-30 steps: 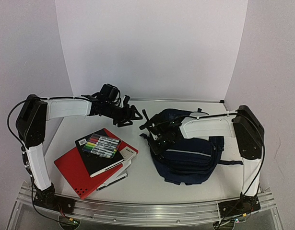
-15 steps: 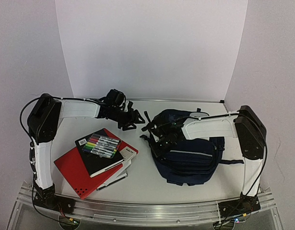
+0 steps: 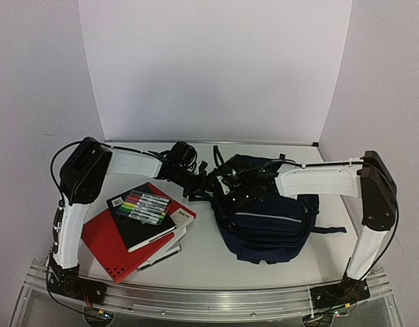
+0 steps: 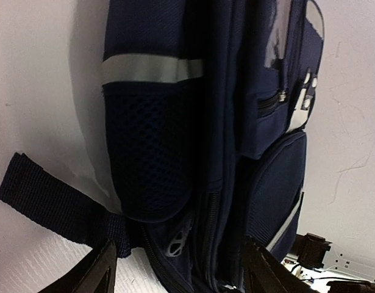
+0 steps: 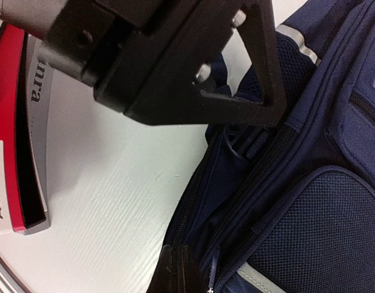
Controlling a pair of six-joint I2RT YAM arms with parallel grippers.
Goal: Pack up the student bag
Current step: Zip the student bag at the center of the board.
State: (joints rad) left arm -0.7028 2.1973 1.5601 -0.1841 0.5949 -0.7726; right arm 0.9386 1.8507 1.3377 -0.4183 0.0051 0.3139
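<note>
At the ten-o'clock corner of the student bag (image 3: 267, 221), the right gripper (image 5: 175, 271) has its fingers pressed together against the zip line; whether they nip anything I cannot tell. The left gripper (image 4: 181, 271) is spread astride the bag's side. The bag lies flat toward three o'clock on the table (image 3: 202, 259), and packing seems barely begun: the marker pack (image 3: 144, 206), black notebook (image 3: 144, 231) and red notebook (image 3: 103, 245) sit stacked at eight o'clock, apart from the bag.

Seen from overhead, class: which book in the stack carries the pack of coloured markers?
The flat black notebook on top: the marker pack rests on its cover, while the red folder lies underneath.
</note>
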